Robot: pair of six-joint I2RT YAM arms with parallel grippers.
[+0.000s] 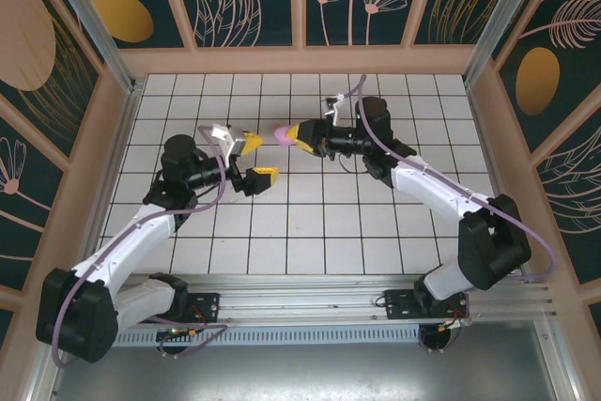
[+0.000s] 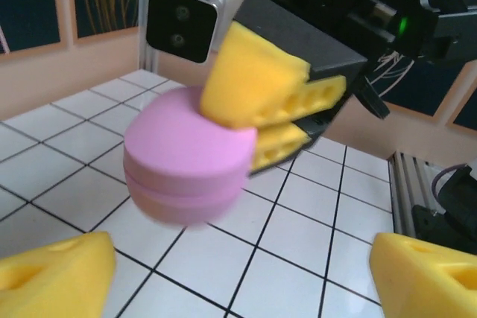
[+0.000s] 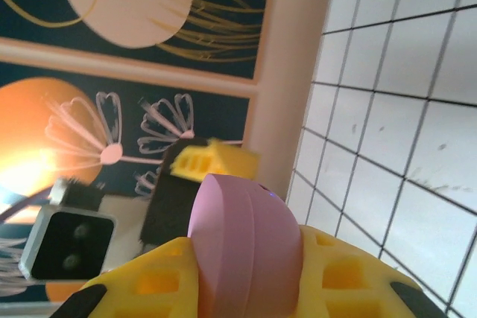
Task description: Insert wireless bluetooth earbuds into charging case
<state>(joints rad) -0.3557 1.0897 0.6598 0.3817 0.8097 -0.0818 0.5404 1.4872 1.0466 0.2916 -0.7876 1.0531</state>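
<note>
Left wrist shows a closed, rounded pink case (image 2: 186, 158).

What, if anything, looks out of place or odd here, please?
Nothing looks spilled or damaged. The one oddity: the rounded pink plastic case is pinched by its edge in the right gripper, seemingly above the white tiles, with its seam closed.
</note>
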